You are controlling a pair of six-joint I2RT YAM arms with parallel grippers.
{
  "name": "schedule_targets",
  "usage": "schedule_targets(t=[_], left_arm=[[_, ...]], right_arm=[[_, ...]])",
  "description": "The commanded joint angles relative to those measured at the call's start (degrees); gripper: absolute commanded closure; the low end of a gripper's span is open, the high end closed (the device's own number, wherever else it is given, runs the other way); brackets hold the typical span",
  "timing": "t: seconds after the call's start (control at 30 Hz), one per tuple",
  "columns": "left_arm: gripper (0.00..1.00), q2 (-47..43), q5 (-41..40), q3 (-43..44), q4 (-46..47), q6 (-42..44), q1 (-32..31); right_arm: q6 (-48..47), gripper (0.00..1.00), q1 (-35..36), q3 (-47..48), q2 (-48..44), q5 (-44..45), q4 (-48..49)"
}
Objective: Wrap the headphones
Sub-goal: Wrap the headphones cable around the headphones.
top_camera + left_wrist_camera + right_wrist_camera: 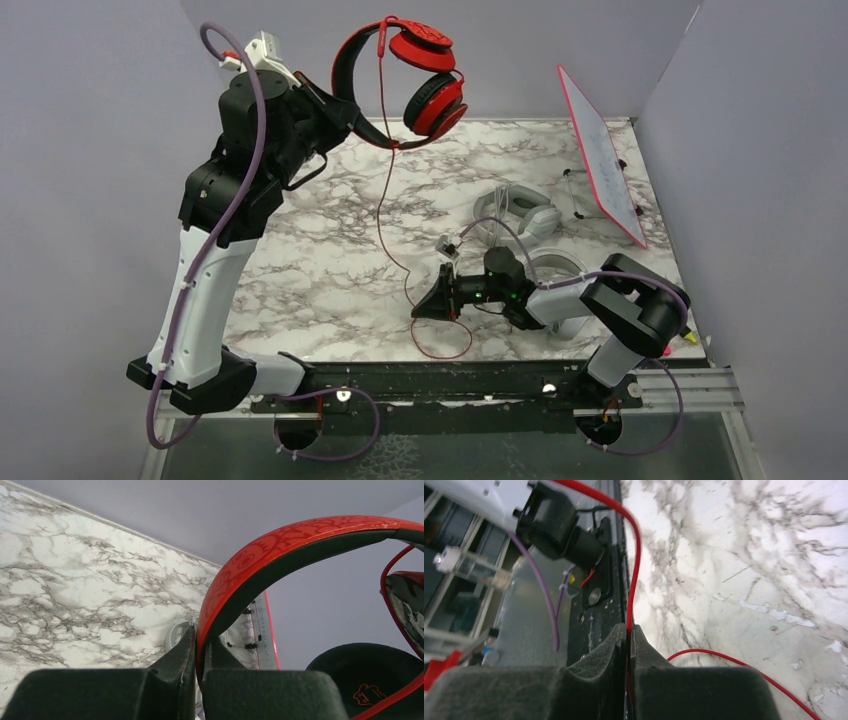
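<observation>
The left gripper is clamped on the headband of the red-and-black headphones. It holds them high over the back left of the marble table, with the ear cups hanging to the right. From the headset the red cable drops almost straight down to the table, then trails forward into a loose loop near the front edge.

The right gripper lies low over the table at that lower end, its jaws drawn together on the cable (its wrist view shows the red line rising out of the pinch and another strand curving off across the marble). The cable's long axis therefore runs from the right claw up and back-left to the headset, and the slack loop lies just in front of that claw.

Being nearer the loose cord, the right arm looks best placed to carry it up toward the headband for winding.

The white-silver headset and the light grey headset lie on the table just behind the right arm.
</observation>
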Motion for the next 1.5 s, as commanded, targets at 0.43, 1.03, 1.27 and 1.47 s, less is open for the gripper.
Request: schedule_targets(t=[0.43,1.03,1.27,1.47], left_arm=[[1.00,-13.2,22.7,-2.2,10.9,2.4,0.3],[1.00,-18.5,8.7,-12.4,-19.1,29.4,0.1],[1.00,-22.0,-7.5,-26.3,-13.5,37.6,0.2],[1.00,-22.6,-12.8,-35.6,-5.4,46.3,0.2]], right_arm=[[-15.2,0.99,-19.4,12.6,-0.8,17.8,-10.2],[-20.3,0.99,-32.7,51.3,9.0,3.3,-41.6],[-21.1,0.99,-33.1,64.1,10.2,1.6,-54.4],[-18.7,0.99,-33.1,73.9,12.6,-1.1,-61.8]])
